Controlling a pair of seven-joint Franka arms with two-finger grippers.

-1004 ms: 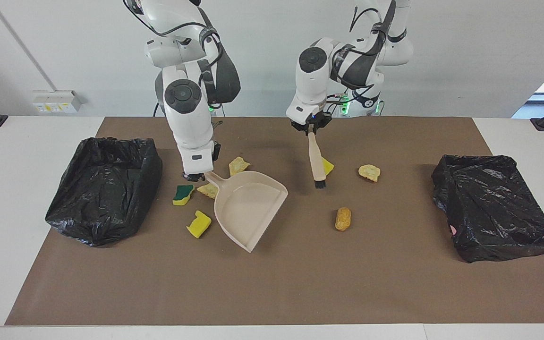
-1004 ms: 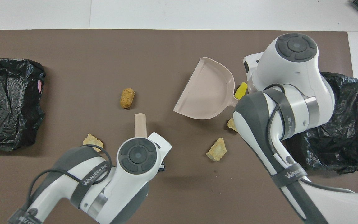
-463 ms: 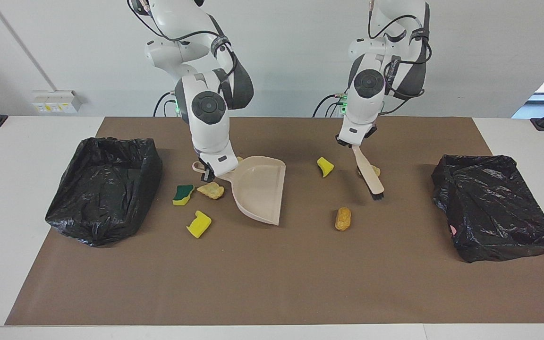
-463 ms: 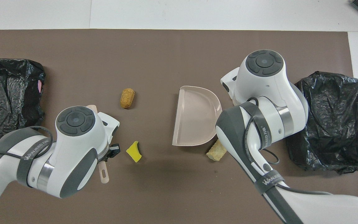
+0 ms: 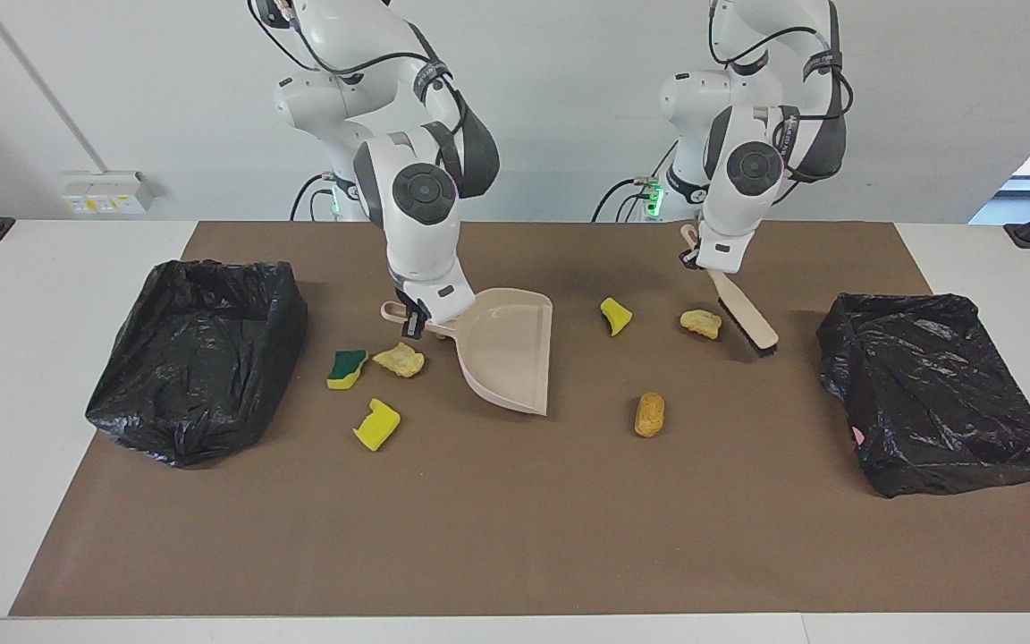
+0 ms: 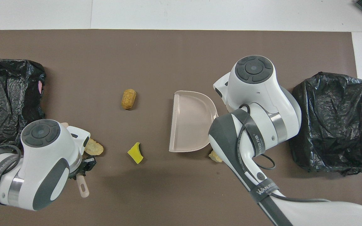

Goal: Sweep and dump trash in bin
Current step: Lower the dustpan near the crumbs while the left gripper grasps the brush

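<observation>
My right gripper (image 5: 417,320) is shut on the handle of the beige dustpan (image 5: 506,351); its mouth faces the left arm's end, and it shows in the overhead view (image 6: 191,121). My left gripper (image 5: 696,259) is shut on the handle of the black-bristled brush (image 5: 745,315), whose bristles are low beside a crusty chunk (image 5: 700,323). A yellow sponge piece (image 5: 615,315) and a golden roll (image 5: 649,414) lie between dustpan and brush. A green-topped sponge (image 5: 347,368), a bread chunk (image 5: 400,360) and a yellow sponge (image 5: 376,424) lie beside the dustpan's handle. Another chunk (image 6: 215,156) peeks from under my right arm.
A black-bagged bin (image 5: 198,358) stands at the right arm's end of the brown mat (image 5: 515,537). A second black-bagged bin (image 5: 935,394) stands at the left arm's end, close to the brush.
My left gripper carried the brush from the yellow sponge piece past the crusty chunk toward the left arm's end. My right gripper turned the dustpan's mouth toward that end and shifted it slightly.
</observation>
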